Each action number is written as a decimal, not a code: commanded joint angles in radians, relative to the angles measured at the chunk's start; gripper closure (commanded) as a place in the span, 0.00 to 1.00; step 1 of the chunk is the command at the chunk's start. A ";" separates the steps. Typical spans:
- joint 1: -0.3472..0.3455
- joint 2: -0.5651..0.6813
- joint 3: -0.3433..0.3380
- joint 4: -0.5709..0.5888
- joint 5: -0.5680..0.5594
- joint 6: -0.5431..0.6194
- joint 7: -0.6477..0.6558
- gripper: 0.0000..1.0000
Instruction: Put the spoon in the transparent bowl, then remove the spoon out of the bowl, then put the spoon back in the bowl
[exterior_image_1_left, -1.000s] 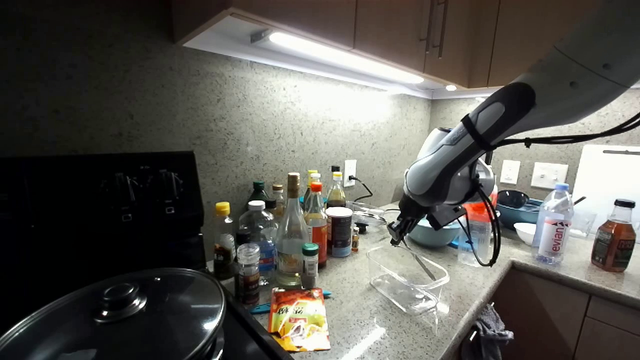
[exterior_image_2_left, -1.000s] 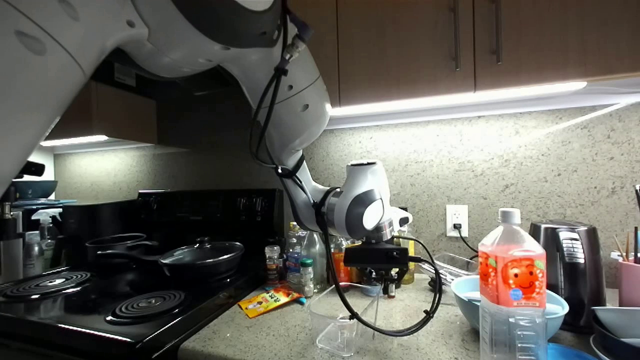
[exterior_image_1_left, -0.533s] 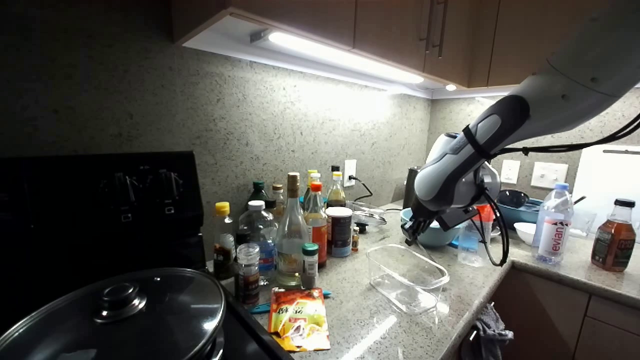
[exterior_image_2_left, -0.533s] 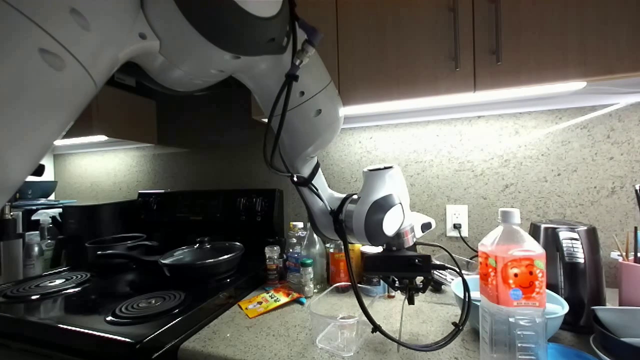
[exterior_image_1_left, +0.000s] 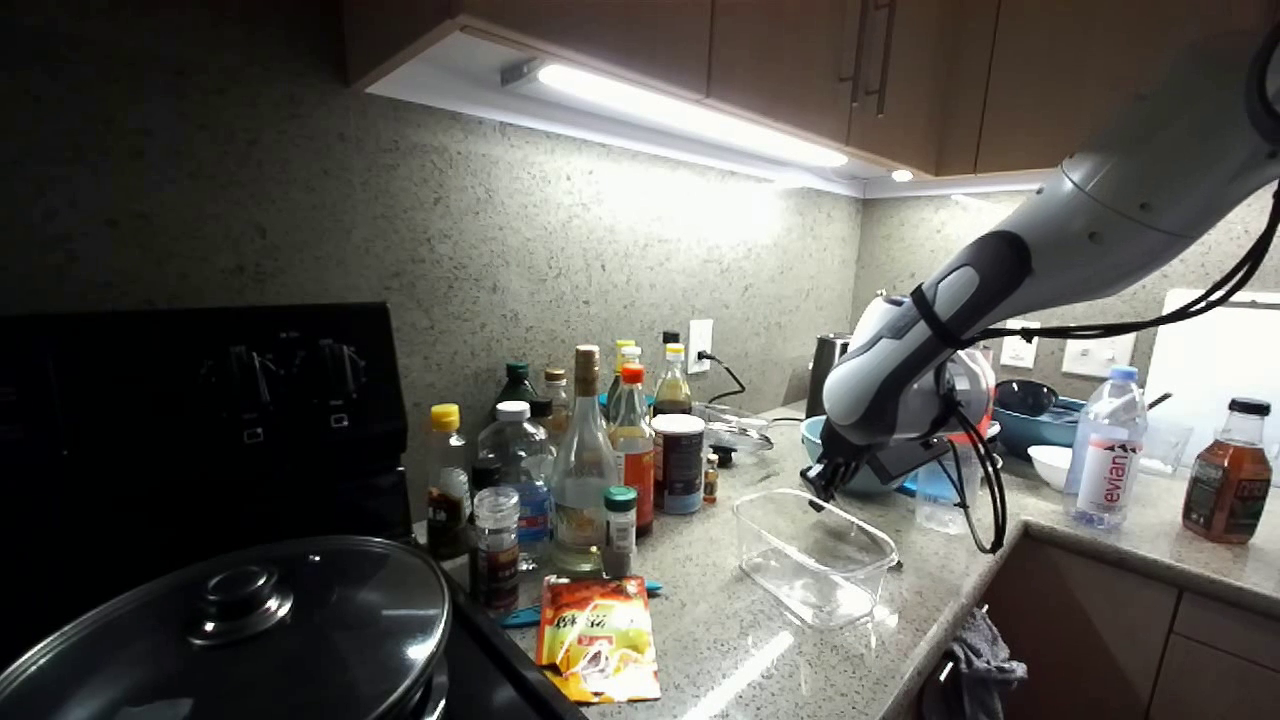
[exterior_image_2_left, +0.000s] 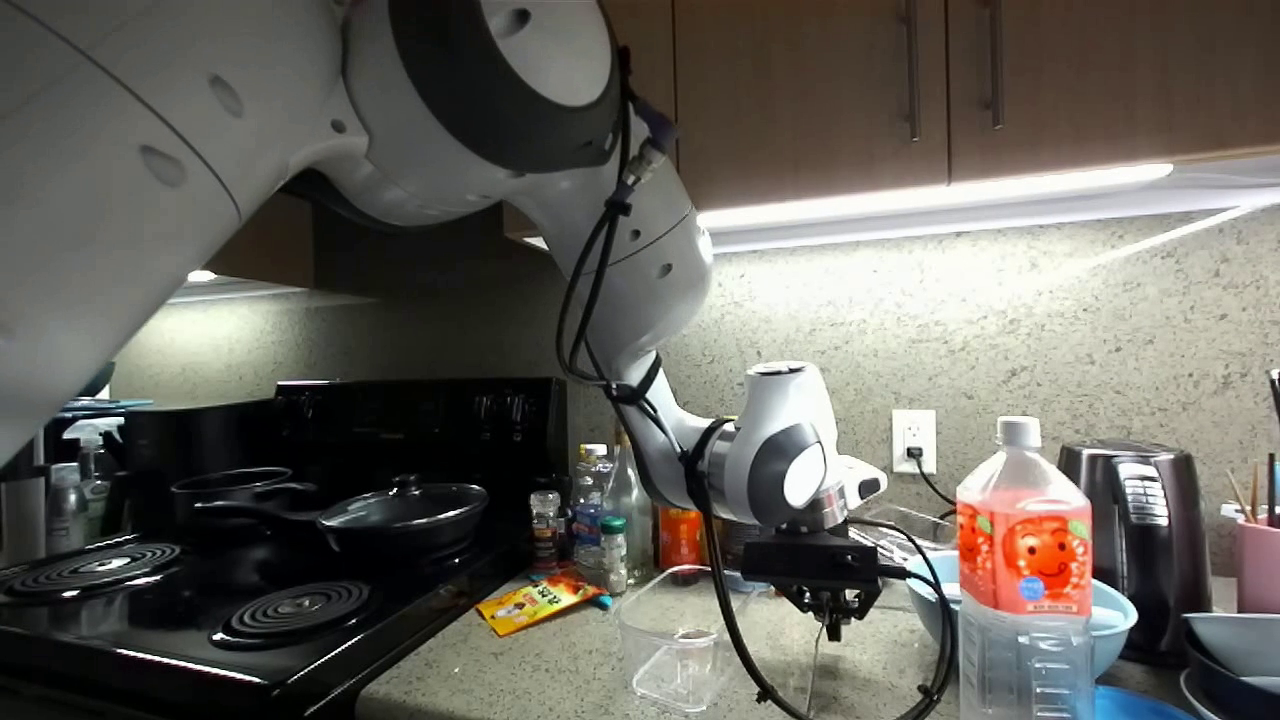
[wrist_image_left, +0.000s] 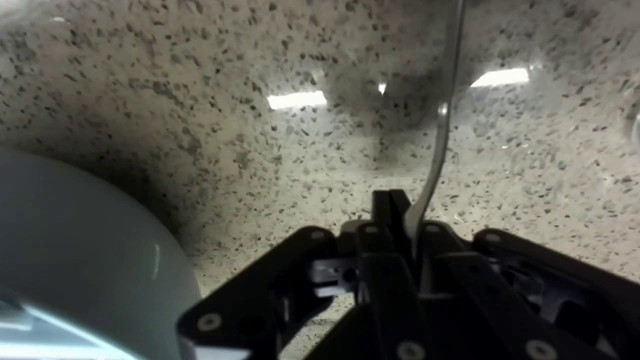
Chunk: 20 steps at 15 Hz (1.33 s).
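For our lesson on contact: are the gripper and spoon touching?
Touching. The wrist view shows the gripper shut on one end of the spoon.

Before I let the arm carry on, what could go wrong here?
The black two-fingered gripper holds the slim silvery spoon near one end, so it might swivel or slip. The spoon hangs outside the clear rounded-rectangular bowl, which it could clip going in. The round light blue bowl sits near the gripper; a sideways move might bump it.
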 joint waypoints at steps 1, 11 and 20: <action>-0.043 0.042 0.051 0.043 0.018 -0.010 -0.026 0.99; -0.056 0.065 0.075 0.067 0.010 -0.009 -0.025 0.51; 0.002 -0.093 0.090 -0.082 -0.013 0.070 -0.007 0.00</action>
